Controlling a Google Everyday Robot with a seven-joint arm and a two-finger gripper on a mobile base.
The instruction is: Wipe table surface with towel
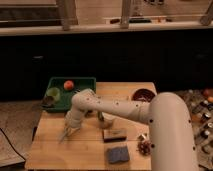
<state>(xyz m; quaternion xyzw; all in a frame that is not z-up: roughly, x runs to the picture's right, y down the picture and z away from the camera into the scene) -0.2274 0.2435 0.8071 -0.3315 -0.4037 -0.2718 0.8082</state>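
Tool (66,133): low over the left-middle of the desk (52,152), at the end of the white arm that bends down from an elbow near the tray. It is closed, tips down at the wood. A pale strip under the tips reads as the towel (62,137), pinched and touching the desk, but I can't cleanly separate cloth from fingers.

Near the tool, to the right: a pale lump (107,120) tucked behind the forearm, can't tell what it is. Just near of it is the brown brush (115,134), and nearer again the blue-grey sponge (118,154). A small reddish cluster (145,147) sits right of the sponge. Dark red bowl (143,95) at the far right. Green tray (91,80) at the far left corner holds an orange fruit (68,85), a green round item (53,93) and something dark.

Progress, as a judgement: the wipe looks to be in hand, with the towel down on the wood in the left half. No visible streak, spill or dirt, so the area already covered can't be read. Likely left: the near-left corner, the near edge, and the right half, where the brush, sponge and bowl block a clear pass.
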